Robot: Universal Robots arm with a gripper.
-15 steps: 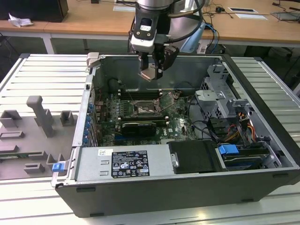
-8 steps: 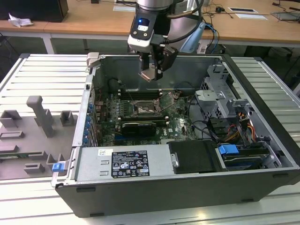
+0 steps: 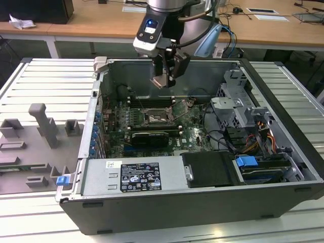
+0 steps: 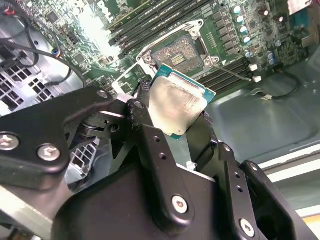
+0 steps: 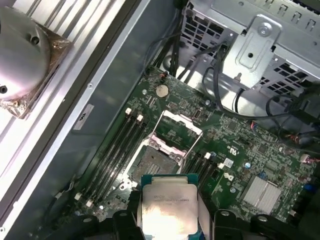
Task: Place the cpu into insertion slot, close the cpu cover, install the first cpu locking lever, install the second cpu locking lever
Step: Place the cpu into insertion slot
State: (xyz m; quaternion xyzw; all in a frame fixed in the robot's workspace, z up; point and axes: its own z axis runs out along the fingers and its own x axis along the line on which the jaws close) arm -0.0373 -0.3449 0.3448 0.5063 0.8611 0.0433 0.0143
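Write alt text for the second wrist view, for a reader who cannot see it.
The black gripper is shut on the cpu, a small flat square chip with a pale silvery top, held clear of the green circuit board. Beyond it lies the insertion slot, a square dark socket with metal edging, uncovered and empty.

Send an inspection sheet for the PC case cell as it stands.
Surface: pale slatted metal table carrying the open dark grey computer case.
Job's things: small square silvery cpu held above the green board; square dark insertion slot empty; silvery framed cpu cover raised open.
Clutter: grey fixture blocks on the exterior view's left.
Grippers: black end effector shut on the cpu.
Cables: black wire bundles by the drive cage.
Surroundings: wooden desks behind.
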